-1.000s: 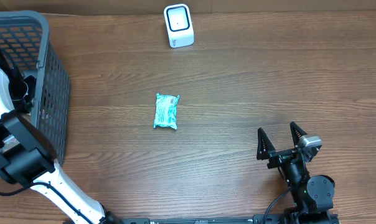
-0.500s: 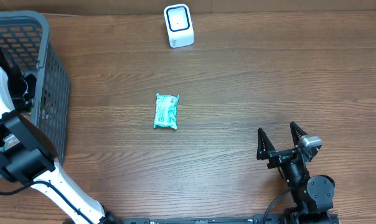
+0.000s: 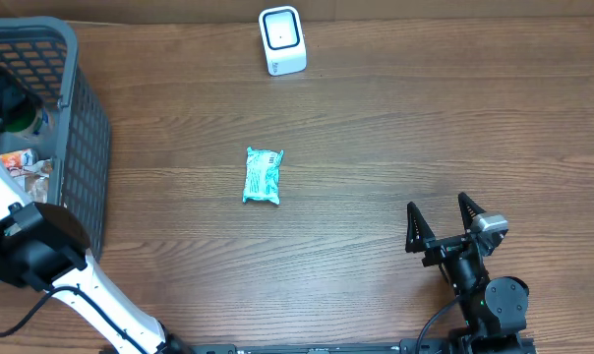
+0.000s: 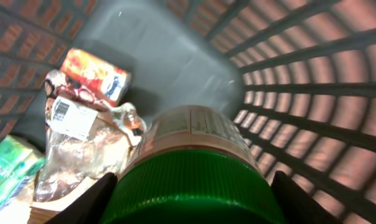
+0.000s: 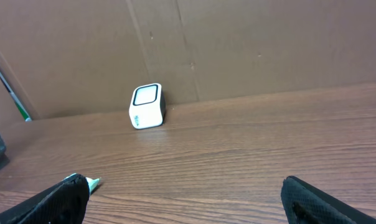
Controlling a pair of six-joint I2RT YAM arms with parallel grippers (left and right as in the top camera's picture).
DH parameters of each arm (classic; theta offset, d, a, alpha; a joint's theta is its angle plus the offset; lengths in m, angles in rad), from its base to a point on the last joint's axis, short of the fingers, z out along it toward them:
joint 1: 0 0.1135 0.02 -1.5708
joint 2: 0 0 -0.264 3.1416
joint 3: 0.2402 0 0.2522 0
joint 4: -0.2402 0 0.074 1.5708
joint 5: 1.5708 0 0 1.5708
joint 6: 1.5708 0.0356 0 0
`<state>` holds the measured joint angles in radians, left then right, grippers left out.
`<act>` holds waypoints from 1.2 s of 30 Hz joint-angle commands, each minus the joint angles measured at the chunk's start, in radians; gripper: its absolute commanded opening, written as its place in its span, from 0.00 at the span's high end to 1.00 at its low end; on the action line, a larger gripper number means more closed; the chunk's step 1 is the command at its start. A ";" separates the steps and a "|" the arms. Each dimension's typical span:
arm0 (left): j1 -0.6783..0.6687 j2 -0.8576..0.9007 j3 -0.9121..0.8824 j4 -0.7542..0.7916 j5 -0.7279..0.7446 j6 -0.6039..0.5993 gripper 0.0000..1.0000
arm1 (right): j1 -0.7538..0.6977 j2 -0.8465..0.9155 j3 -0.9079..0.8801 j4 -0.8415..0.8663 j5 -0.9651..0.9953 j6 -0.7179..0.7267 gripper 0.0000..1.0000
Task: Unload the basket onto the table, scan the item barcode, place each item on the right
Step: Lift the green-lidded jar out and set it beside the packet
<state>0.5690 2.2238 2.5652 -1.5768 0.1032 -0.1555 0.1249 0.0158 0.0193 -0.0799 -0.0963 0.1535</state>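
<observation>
My left claw [image 4: 191,198] grips the jar [image 4: 194,134] between its fingers. The ribbed green lid [image 4: 188,180] sits nearest me, the pale printed label beyond, and the basket [image 4: 312,93] wall surrounds it. My right claw [image 3: 438,205] gapes wide.

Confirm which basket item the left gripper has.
The green-lidded jar, clamped in the left gripper; the orange packet, clear labelled bag and teal packet lie loose on the basket floor.

Left arm [image 3: 110,305] white-and-black; right tool [image 3: 437,202] black, pointed.
</observation>
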 commanded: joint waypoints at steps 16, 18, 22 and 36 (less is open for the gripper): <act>-0.026 -0.340 0.329 -0.099 0.338 -0.017 0.60 | -0.003 -0.003 -0.011 0.005 0.008 -0.005 0.00; -0.072 -0.392 0.328 -0.113 0.335 -0.003 0.59 | -0.003 -0.003 -0.011 0.005 0.008 -0.005 0.00; -0.190 -0.434 0.327 -0.113 0.334 0.006 0.59 | -0.003 -0.003 -0.011 0.005 0.008 -0.005 0.00; -0.650 -0.436 -0.077 -0.113 0.019 -0.013 0.63 | -0.003 -0.003 -0.011 0.005 0.008 -0.005 0.00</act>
<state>-0.0231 1.7786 2.6030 -1.6924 0.2348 -0.1581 0.1249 0.0158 0.0193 -0.0799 -0.0963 0.1532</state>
